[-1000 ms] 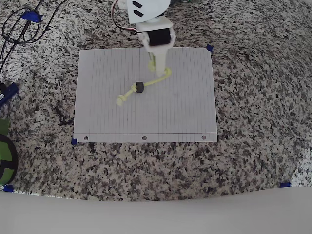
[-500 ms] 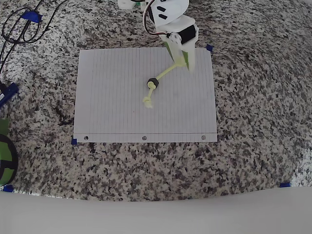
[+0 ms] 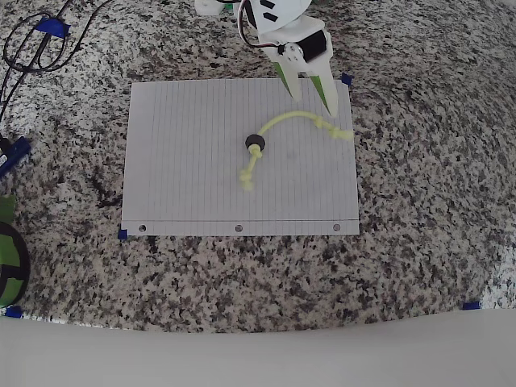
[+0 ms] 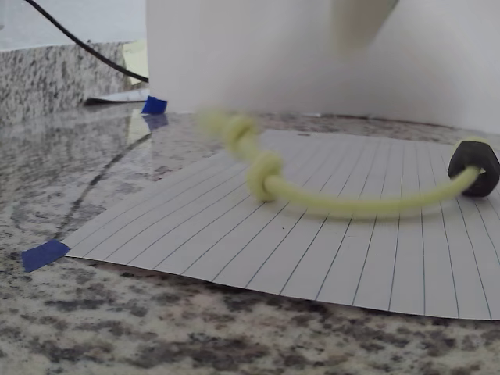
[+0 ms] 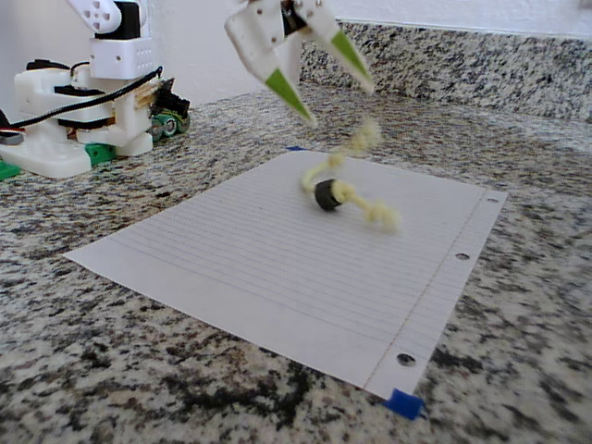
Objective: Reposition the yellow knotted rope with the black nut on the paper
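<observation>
The yellow knotted rope (image 3: 284, 121) lies loose on the paper (image 3: 185, 161), arcing from a knotted end (image 3: 247, 182) up and over to the other end (image 3: 343, 133) at the paper's right edge. The black nut (image 3: 255, 143) sits on the cord near the paper's middle. My gripper (image 3: 314, 105) hangs open just above the arc's right part, with nothing between its fingers. The wrist view looks low along the paper (image 4: 234, 234) at the rope (image 4: 351, 205) and the nut (image 4: 474, 166). In the fixed view the gripper (image 5: 338, 104) is above the blurred rope (image 5: 356, 143) and the nut (image 5: 326, 195).
The paper rests on a speckled granite counter (image 3: 419, 242), with blue tape (image 3: 346, 79) at its corners. Black cables (image 3: 32, 40) lie at the top left and a green object (image 3: 6, 250) at the left edge. The arm's base (image 5: 83, 129) stands behind the paper.
The gripper dragged the rope's end rightward across the paper, then opened and let it go. The nut slid right with the cord, which now lies in an arc.
</observation>
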Available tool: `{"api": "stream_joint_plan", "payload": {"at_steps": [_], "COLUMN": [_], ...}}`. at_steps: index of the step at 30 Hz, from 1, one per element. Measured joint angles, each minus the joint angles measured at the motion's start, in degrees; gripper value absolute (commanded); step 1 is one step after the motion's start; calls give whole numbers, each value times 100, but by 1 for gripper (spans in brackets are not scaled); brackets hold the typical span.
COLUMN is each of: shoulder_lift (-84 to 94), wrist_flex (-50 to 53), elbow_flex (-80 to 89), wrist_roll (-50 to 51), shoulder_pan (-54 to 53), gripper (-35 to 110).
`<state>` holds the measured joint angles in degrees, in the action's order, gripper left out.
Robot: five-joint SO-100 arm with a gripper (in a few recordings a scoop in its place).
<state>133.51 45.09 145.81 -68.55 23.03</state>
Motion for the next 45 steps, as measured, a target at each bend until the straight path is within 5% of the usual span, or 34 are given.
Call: {"api": "stream_joint_plan", "payload": {"at_steps": [32,45], "shoulder_lift": [3814,4983], "wrist_flex": [554,1099], "elbow_flex": [1986,2716], "wrist_roll": [-404,-1292], "shoulder_pan": [-2320,-2900], "gripper": [42,42]}}
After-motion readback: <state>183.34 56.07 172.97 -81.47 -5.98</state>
